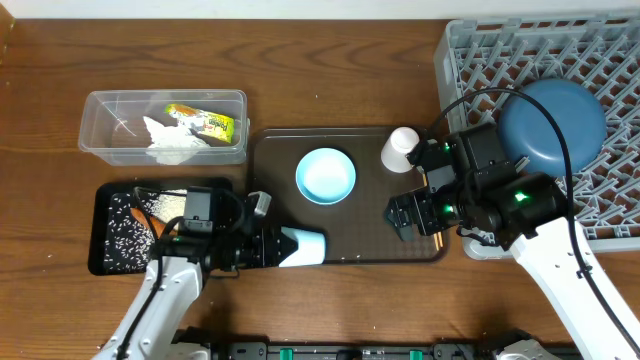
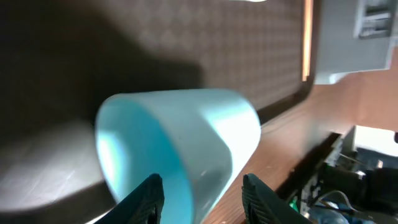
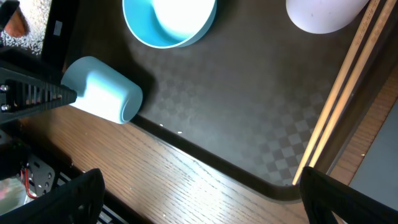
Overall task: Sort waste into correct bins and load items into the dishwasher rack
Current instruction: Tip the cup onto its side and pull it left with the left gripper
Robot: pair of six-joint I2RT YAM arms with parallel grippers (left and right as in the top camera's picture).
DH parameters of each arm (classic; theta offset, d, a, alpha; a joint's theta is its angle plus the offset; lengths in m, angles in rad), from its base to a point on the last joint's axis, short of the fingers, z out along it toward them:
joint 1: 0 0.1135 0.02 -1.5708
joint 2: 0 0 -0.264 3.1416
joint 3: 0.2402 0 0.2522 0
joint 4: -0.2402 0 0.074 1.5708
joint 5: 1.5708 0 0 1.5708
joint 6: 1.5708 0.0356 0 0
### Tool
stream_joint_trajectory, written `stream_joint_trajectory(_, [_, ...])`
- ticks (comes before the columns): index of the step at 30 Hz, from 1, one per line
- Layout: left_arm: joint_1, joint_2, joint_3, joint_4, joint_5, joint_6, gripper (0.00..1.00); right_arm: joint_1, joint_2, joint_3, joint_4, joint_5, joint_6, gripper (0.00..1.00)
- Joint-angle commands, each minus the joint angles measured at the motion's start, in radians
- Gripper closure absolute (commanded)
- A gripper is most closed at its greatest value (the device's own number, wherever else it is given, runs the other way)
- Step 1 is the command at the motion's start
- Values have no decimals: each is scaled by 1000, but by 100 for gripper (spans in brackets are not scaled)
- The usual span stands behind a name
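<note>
Where brown serving tray (image 1: 370, 225) meets bench (image 1: 330, 60) at near-L corner: small pale-blue cup (image 1: 303, 247) on its side, mouth toward L gripper (image 1: 282, 246). Cup body across tray's near lip, partly over bench. L jaws apart, one tip either side of cup rim in L wrist view. Contact w/ cup wall: cannot tell.

R gripper (image 1: 408, 215) above R part of tray, jaws spread wide, nothing between. Under it in R wrist view: bare tray, near lip, strip of bench wood.

Also on tray:
- small light-blue bowl (image 1: 325, 175), upright, approx. centre, well apart from lying cup.
- white cup (image 1: 401, 148), far-R area, near but apart from bowl.
- chopsticks (image 3: 339, 106), pair side by side along tray's R edge, just beside R gripper.

Dishwasher rack (image 1: 480, 50) at far R of bench, w/ big dark-blue bowl (image 1: 553, 125) inside, upside down on grid floor.

Clear tub (image 1: 100, 125) at far L, w/ crumpled white tissue (image 1: 170, 140) and green-yellow foil wrapper (image 1: 205, 122) inside, touching each other.

Black tray (image 1: 105, 195) nearer than tub, beside L arm, w/ white rice grains (image 1: 130, 235) scattered inside. Small orange carrot piece (image 3: 13, 22) among the rice, partly cut off at R wrist view's edge.
</note>
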Motion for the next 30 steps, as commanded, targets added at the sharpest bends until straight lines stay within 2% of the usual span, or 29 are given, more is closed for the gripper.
stream_joint_trajectory(1, [2, 19, -1, 8, 66, 18, 56, 21, 5, 9, 2, -3, 0, 1])
stream_joint_trajectory(22, [2, 23, -6, 6, 111, 17, 56, 21, 5, 9, 2, -3, 0, 1])
stream_joint_trajectory(23, [2, 23, -6, 5, 110, 17, 50, 21, 5, 9, 2, -3, 0, 1])
stream_joint_trajectory(25, [2, 23, -6, 5, 107, 17, 46, 21, 5, 9, 2, -3, 0, 1])
stream_joint_trajectory(30, [2, 23, -9, 9, 106, 18, 48, 21, 5, 9, 2, -3, 0, 1])
